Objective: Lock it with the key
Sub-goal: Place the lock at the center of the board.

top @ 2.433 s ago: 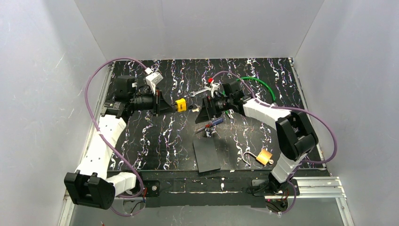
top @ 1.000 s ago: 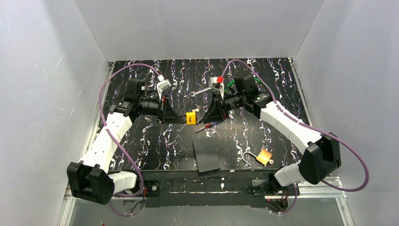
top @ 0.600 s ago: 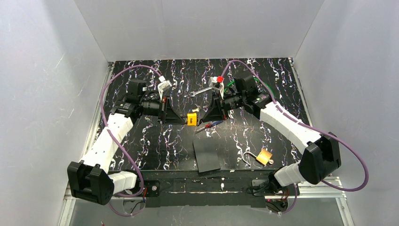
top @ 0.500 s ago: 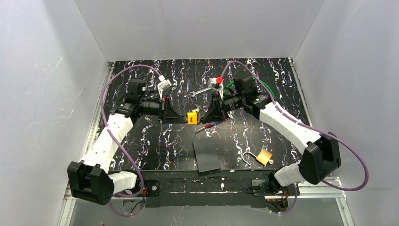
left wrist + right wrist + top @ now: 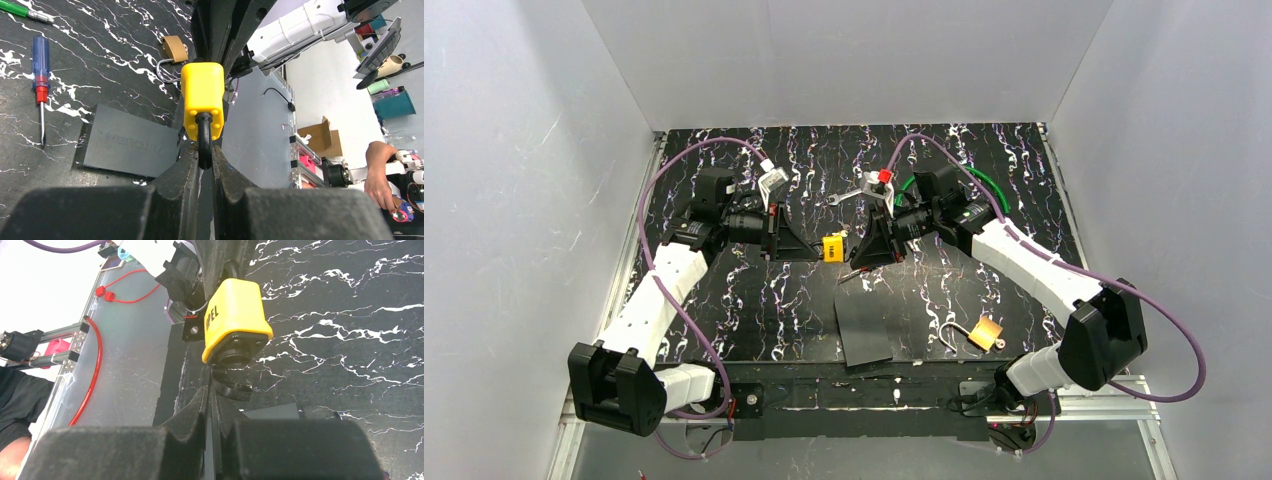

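A yellow padlock hangs in the air over the middle of the mat. My left gripper is shut on its black shackle, with the yellow body sticking out past the fingertips. From the other side my right gripper meets the padlock's underside. Its fingers stand almost together on the key, whose dark head shows just below the keyhole. The key's blade is hidden. From above, the right gripper sits close beside the padlock on its right.
A brass padlock with its shackle open lies near the front right. A flat black pad lies at the front middle, with a red-and-blue screwdriver just beyond it. A silver wrench and a green cable lie at the back.
My right gripper has slid left and down to the yellow padlock's underside and its fingers have narrowed. The left gripper has held the padlock nearly still.
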Motion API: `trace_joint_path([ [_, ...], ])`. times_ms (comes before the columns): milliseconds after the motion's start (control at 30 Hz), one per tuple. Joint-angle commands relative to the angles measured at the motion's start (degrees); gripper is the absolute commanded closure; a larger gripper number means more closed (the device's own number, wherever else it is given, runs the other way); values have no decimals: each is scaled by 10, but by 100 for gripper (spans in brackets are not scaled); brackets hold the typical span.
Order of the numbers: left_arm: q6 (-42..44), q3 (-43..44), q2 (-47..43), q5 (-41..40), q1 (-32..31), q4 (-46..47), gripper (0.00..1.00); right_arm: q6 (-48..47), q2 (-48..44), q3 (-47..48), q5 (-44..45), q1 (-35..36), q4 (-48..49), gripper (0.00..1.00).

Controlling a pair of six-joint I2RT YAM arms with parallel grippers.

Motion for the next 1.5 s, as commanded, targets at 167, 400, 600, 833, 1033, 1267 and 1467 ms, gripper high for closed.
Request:
trace_joint_path([
  [167,1,-3,-13,57,-6,14,100,-82,4,22,-28,3,-51,87],
  [400,1,-4,-7,57,-18,14,100,-100,13,38,-33,14,-73,88],
  [600,4,-2,3,49,-29,8,100,-112,17,53,-32,22,-90,89],
  [833,38,8,6,36,-50,-22,100,-110,20,57,-29,25,-96,90],
  [1033,61,23,13,11,-67,-54,100,-112,22,55,-19,34,-100,91],
  [1267,85,40,29,-22,-80,-87,100,-118,25,66,-16,45,-113,93],
  [1467,132,55,43,-52,-110,-134,100,-127,33,80,-13,55,-127,94],
])
